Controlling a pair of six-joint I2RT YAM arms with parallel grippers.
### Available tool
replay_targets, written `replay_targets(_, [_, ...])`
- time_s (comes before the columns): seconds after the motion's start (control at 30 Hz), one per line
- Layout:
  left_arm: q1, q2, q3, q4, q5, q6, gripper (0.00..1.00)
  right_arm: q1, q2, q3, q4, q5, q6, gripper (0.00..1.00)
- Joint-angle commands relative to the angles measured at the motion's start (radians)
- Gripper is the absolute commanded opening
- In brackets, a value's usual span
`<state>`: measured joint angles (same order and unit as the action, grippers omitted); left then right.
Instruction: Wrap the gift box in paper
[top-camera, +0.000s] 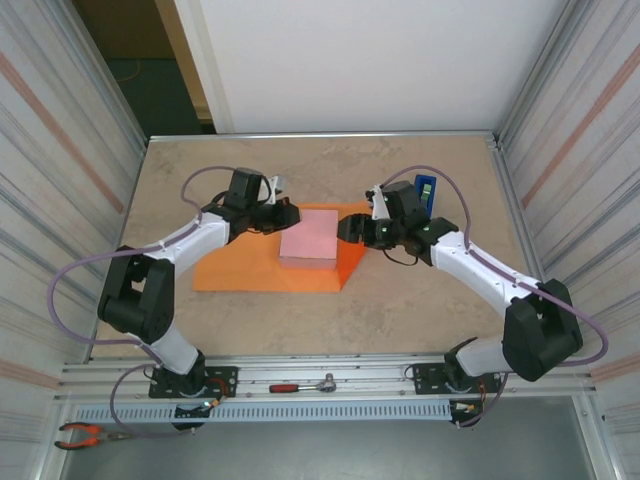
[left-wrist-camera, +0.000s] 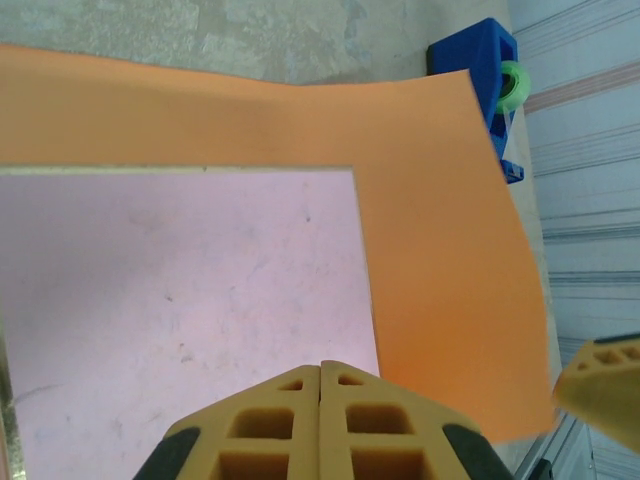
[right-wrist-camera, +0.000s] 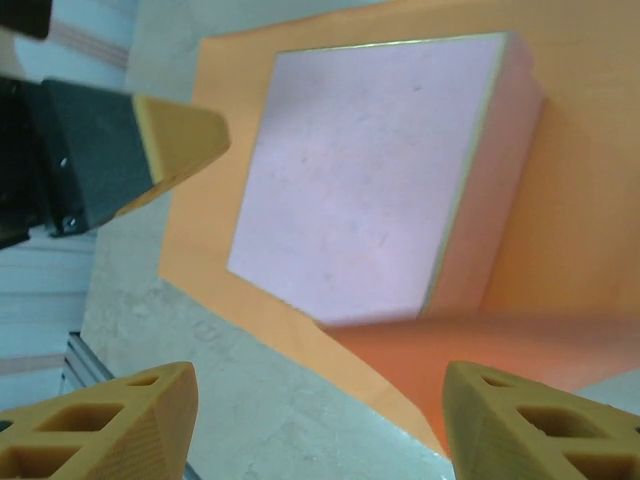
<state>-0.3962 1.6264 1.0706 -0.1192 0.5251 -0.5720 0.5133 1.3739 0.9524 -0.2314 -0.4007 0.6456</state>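
On the desk (top-camera: 300, 330) lay one gift box (top-camera: 309, 247), one paper (top-camera: 240, 275) sheet and, near its far right corner, one tape dispenser (top-camera: 425, 190). Two arms stood there: left arm (top-camera: 190, 240), right arm (top-camera: 480, 270). Along the near rail (top-camera: 380, 372) sat one red-handled tool (top-camera: 300, 386), possibly a ratchet, and one pair of pliers (top-camera: 85, 433).

The left pincer (left-wrist-camera: 320, 375) is closed, the right pincer (right-wrist-camera: 318, 398) spread.
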Motion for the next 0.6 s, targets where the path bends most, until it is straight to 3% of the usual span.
replay_targets(0.0, [-0.006,-0.030,-0.011,0.022,0.023,0.012,0.00,-0.044,0.015,-0.041,0.009,-0.007,0.007,0.61])
replay_targets(0.1, [-0.010,-0.036,-0.004,0.009,0.024,0.018,0.02,-0.095,-0.025,-0.135,0.060,0.006,0.047,0.64])
replay_targets(0.2, [-0.016,-0.045,-0.003,-0.002,0.022,0.029,0.12,-0.137,-0.091,-0.218,0.060,0.040,0.069,0.72])
replay_targets(0.4, [-0.036,-0.051,-0.007,-0.006,0.032,0.042,0.26,-0.225,-0.225,-0.370,0.002,0.112,0.132,0.77])
replay_targets(0.57, [-0.050,-0.062,-0.024,0.004,0.031,0.037,0.32,-0.269,-0.265,-0.450,0.019,0.089,0.152,0.78])
